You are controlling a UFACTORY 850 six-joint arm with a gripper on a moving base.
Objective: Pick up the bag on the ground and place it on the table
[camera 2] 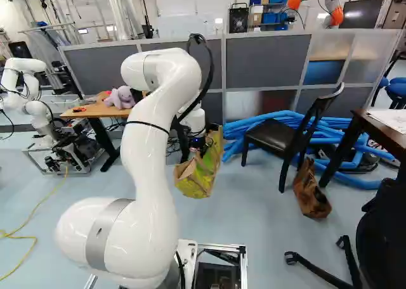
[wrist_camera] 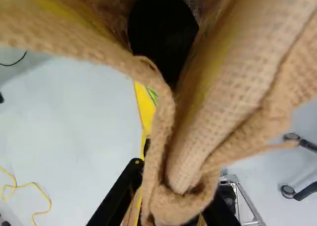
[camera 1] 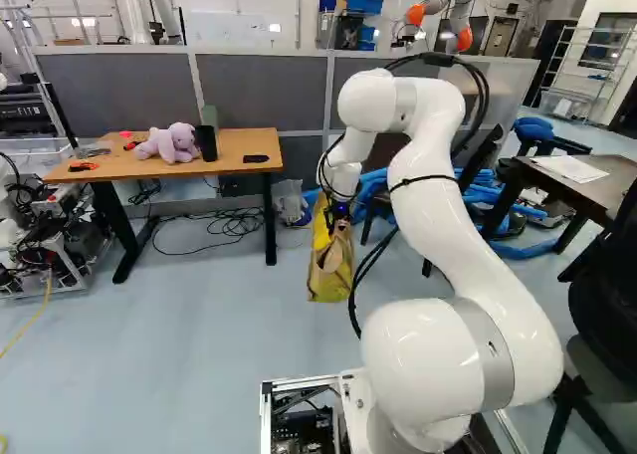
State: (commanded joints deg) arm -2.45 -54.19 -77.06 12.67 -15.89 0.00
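Gripper (camera 1: 340, 212), clamped on yellow-tan bag (camera 1: 330, 265), contents unclear; brown bag (camera 2: 311, 194) on floor (camera 2: 254, 222) by chair (camera 2: 269, 135); black cup (camera 1: 206, 143), purple plush (camera 1: 171, 143) on table (camera 1: 236, 147).

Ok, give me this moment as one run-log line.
end effector: shut on bag | bag: hanging, right of table in left base view | table: holds plush toy | placing: not done

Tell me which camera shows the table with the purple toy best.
The left base view: it shows the wooden table's top and both legs, clear of the arm. In the right base view the arm hides part of the top. The wrist view shows none of it, mostly the bag and floor.
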